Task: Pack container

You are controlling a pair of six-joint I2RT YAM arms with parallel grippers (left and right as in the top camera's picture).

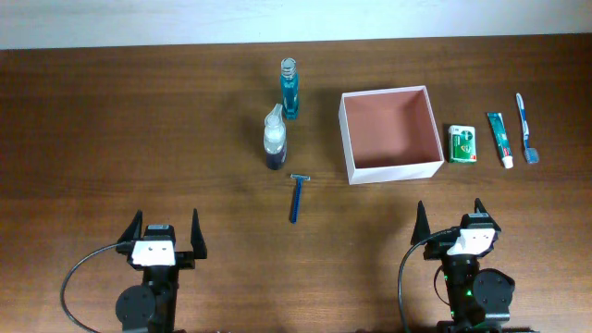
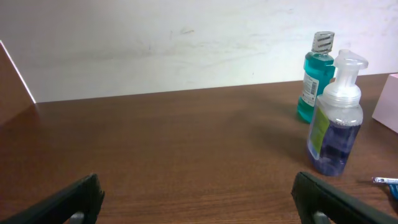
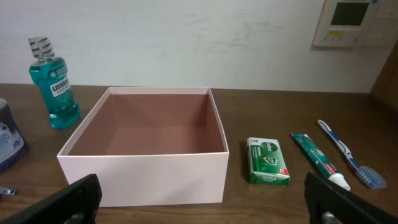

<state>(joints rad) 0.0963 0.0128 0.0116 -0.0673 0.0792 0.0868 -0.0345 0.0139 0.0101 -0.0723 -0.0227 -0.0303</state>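
Closest to the lens in each wrist view are the dark finger ends at the bottom corners. Both the left pincer (image 1: pixel 166 222) and the right pincer (image 1: pixel 450 215) are spread wide and hold nothing, parked along the bottom edge of the overhead frame. The container (image 1: pixel 396 170) sits right of centre on the table (image 1: pixel 111 120), open side up and with nothing in it, so packing has not begun.

The razor (image 1: pixel 297 197) at mid-frame looks the hardest to pick up. It lies flat and thin, so fingers closing on it may scrape the wood and push it away instead of lifting it. Above it, the pump bottle (image 1: pixel 275 139) and the mouthwash bottle (image 1: pixel 290 90) stand upright close together. A grasp high on either one, or a finger brushing the other, could tip one over and set it rolling.

Right of the container, the green soap packet (image 1: pixel 462 144) lies just beside the white wall. A finger coming down on that side may hit the rim and shove the box, which looks light enough to slide. The toothpaste (image 1: pixel 500 139) and toothbrush (image 1: pixel 525 128) lie side by side, so one closing motion could drag both. If both arms reach over the box together, they could collide.
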